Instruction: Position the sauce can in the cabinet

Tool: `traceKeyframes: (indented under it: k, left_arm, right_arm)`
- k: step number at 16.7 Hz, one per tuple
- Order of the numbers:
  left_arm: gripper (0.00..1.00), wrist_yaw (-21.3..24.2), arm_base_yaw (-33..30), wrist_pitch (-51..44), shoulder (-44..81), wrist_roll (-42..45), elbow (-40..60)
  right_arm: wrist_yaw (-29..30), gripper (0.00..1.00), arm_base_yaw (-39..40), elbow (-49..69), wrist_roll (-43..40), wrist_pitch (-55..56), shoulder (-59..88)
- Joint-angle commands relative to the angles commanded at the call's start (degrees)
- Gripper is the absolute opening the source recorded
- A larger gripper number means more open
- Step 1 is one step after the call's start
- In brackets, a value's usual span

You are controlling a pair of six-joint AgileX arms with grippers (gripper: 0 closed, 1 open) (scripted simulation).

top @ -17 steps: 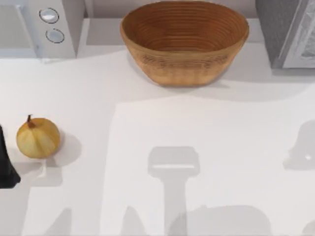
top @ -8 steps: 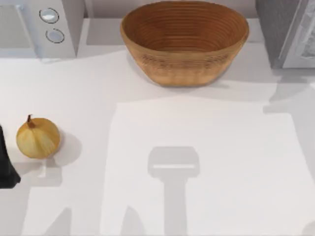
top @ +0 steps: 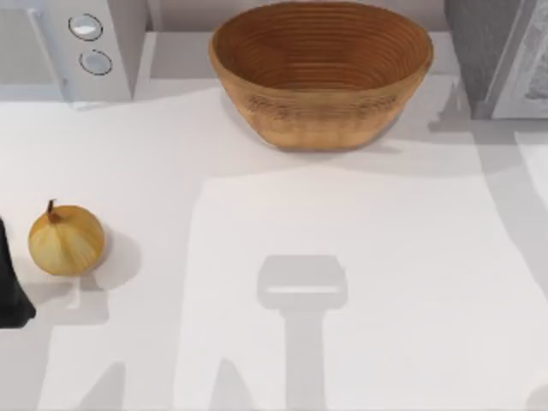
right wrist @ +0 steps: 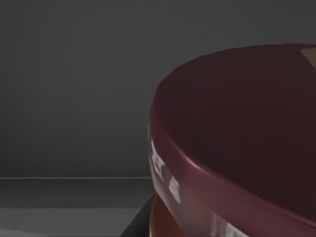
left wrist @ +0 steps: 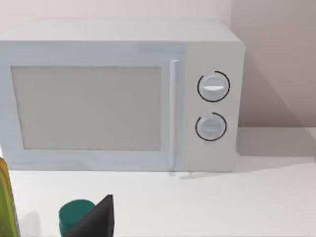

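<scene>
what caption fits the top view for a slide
White table with a yellow onion, a woven brown basket, a white two-knob microwave and a grey cabinet.

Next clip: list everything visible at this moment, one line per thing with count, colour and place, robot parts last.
sauce can: one, dark maroon top with a red band, close up in the right wrist view against a dark grey interior
cabinet: one, speckled grey with a pale door panel, table's far right corner
basket: one, brown woven, far centre of the table
onion: one, yellow, near the table's left edge
microwave: one, white with two round knobs, far left corner
teal-capped object: one, in front of the microwave, partly hidden
yellow-green object: one, at the left wrist view's edge, identity unclear
table: one, white
left gripper: black, left edge of the table beside the onion
</scene>
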Motion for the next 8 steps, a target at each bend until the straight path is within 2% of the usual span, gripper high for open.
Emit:
traceKeyframes:
  k: [4,8]
  left_arm:
    - [1.0,0.0,0.0,0.0,0.0,0.0,0.0]
    - [1.0,0.0,0.0,0.0,0.0,0.0,0.0]
  right_arm:
    - [1.4,0.0,0.7,6.5,0.3,-4.4,7.7]
    - [1.5,0.0,0.7,7.1,0.4,-4.9,8.5]
